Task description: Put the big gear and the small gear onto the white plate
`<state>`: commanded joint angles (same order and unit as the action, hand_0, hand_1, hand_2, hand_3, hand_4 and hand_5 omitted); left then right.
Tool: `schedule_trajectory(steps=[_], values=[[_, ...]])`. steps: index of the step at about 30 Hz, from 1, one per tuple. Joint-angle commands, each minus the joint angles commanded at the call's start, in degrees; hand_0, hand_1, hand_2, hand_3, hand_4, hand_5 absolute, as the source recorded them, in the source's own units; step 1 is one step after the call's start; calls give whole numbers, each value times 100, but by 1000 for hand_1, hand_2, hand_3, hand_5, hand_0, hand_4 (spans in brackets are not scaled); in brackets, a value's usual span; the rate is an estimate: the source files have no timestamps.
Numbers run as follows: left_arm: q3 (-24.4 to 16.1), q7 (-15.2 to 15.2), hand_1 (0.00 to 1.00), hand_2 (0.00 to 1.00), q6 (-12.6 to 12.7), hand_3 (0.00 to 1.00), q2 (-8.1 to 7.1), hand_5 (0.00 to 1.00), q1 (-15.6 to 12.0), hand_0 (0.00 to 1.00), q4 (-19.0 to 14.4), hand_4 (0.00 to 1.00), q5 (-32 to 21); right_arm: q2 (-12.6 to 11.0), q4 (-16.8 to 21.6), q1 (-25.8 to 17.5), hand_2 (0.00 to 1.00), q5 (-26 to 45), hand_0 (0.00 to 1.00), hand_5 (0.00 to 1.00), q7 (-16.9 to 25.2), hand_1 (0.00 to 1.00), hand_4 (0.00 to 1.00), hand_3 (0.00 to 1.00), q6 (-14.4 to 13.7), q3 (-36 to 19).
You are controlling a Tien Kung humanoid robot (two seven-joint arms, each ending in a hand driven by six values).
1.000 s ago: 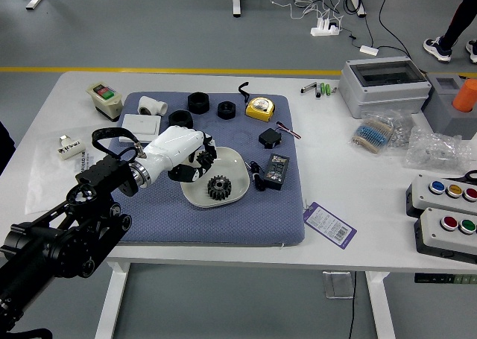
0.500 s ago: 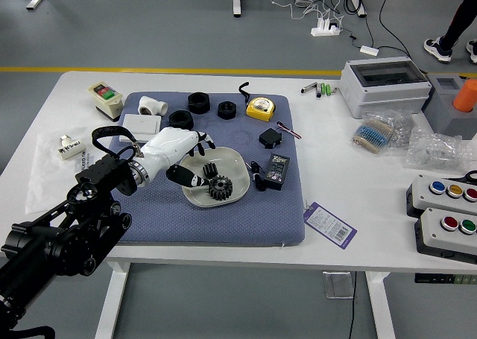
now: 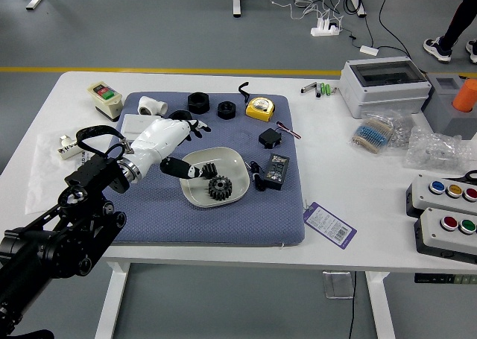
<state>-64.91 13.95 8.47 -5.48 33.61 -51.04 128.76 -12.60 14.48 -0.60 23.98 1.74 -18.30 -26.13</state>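
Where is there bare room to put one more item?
Bare: the blue mat nearer than the white plate; white table between label and button boxes. Crowded: beyond the plate, with left robot hand, black rings, tape measure.

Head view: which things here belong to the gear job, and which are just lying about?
For the job:
- big gear
- small gear
- white plate
- left hand

Just lying about:
- yellow tape measure
- white pipe fitting
- black rings
- purple-edged tag
- button boxes
- gray-and-white case
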Motion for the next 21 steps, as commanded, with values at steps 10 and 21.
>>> schedule_trajectory(steps=[10, 21], values=[[-1259, 304, 636, 706, -49, 601, 18, 289, -703, 576, -593, 826, -1995, 5, -7, 8, 750, -3, 687, 641, 4, 707, 788, 565, 20, -5], [-1861, -258, 639, 734, -864, 596, 182, 297, -1682, 592, -1489, 812, -4583, 20, -11, -53, 749, -56, 687, 640, 8, 706, 788, 565, 32, -52]])
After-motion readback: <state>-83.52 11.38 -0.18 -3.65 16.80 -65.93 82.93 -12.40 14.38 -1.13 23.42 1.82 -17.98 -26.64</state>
